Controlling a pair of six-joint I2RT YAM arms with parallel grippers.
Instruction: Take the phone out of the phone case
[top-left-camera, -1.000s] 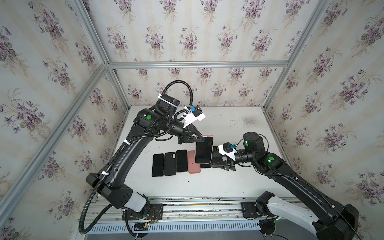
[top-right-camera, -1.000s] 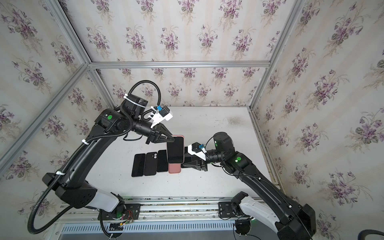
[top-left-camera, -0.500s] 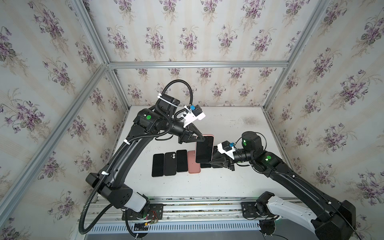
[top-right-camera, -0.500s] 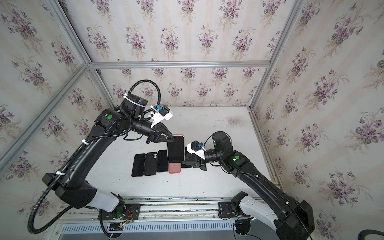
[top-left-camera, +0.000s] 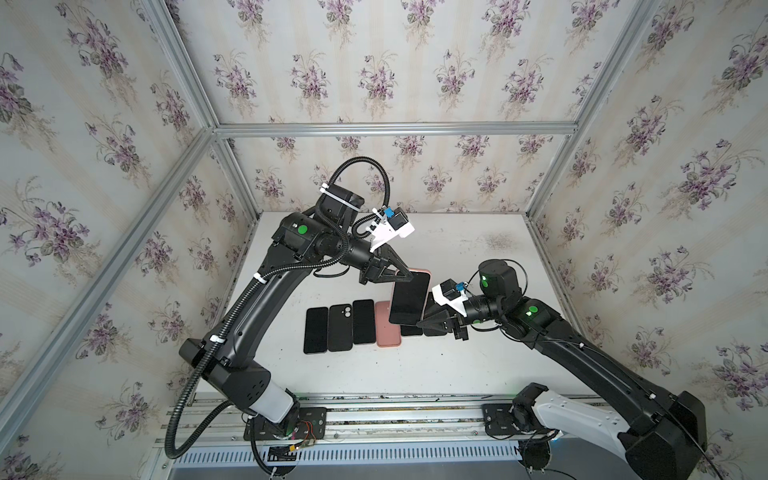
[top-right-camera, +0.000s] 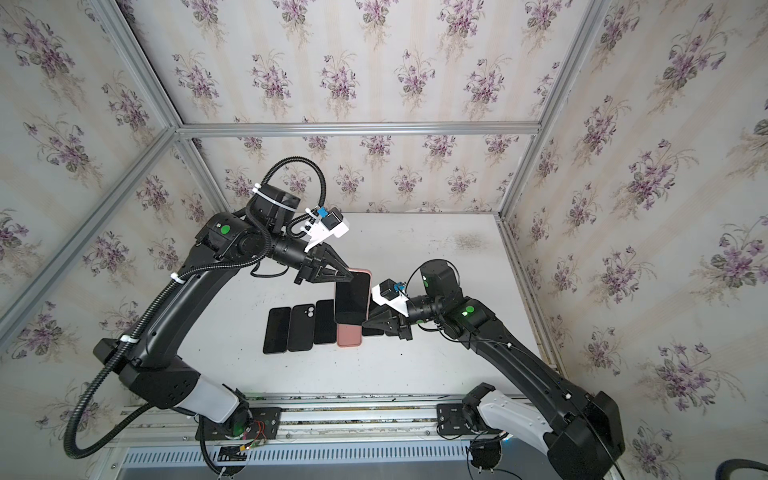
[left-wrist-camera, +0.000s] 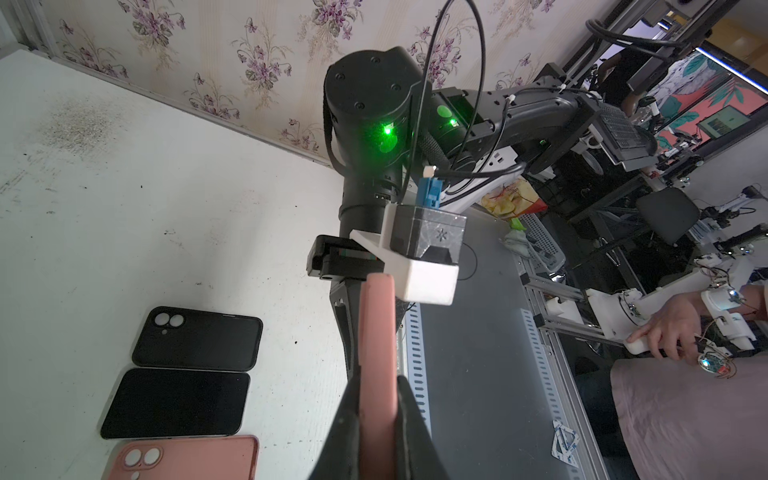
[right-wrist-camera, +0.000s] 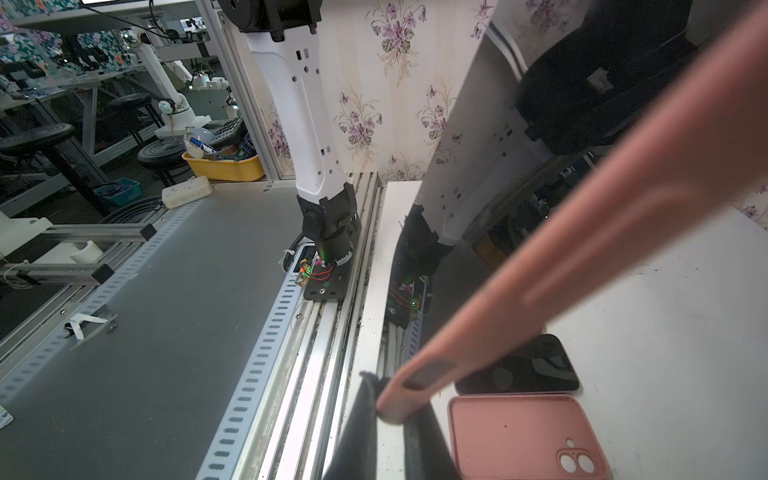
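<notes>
The phone (top-left-camera: 409, 299) (top-right-camera: 352, 297), dark screen facing up, sits in a pink phone case (top-left-camera: 427, 291) (top-right-camera: 369, 291) and hangs tilted above the table in both top views. My left gripper (top-left-camera: 409, 274) (top-right-camera: 349, 276) is shut on its far upper edge. In the left wrist view the pink phone case (left-wrist-camera: 376, 332) stands edge-on, pinched in the left gripper (left-wrist-camera: 377, 378). My right gripper (top-left-camera: 419, 323) (top-right-camera: 365, 323) is shut on the near lower corner. In the right wrist view the right gripper (right-wrist-camera: 392, 399) clamps the rounded corner of the pink case (right-wrist-camera: 582, 232).
On the white table (top-left-camera: 478, 365), below the held phone, lies a row of black phones and cases (top-left-camera: 340, 326) with an empty pink case (top-left-camera: 387, 332) (right-wrist-camera: 519, 436) beside them. A black phone (right-wrist-camera: 519, 370) lies next to that empty case. The rail (top-left-camera: 374, 415) runs along the front.
My right gripper has moved in a little toward the held phone and closed its jaws on the case's lower corner. The left arm and the phone have shifted slightly.
</notes>
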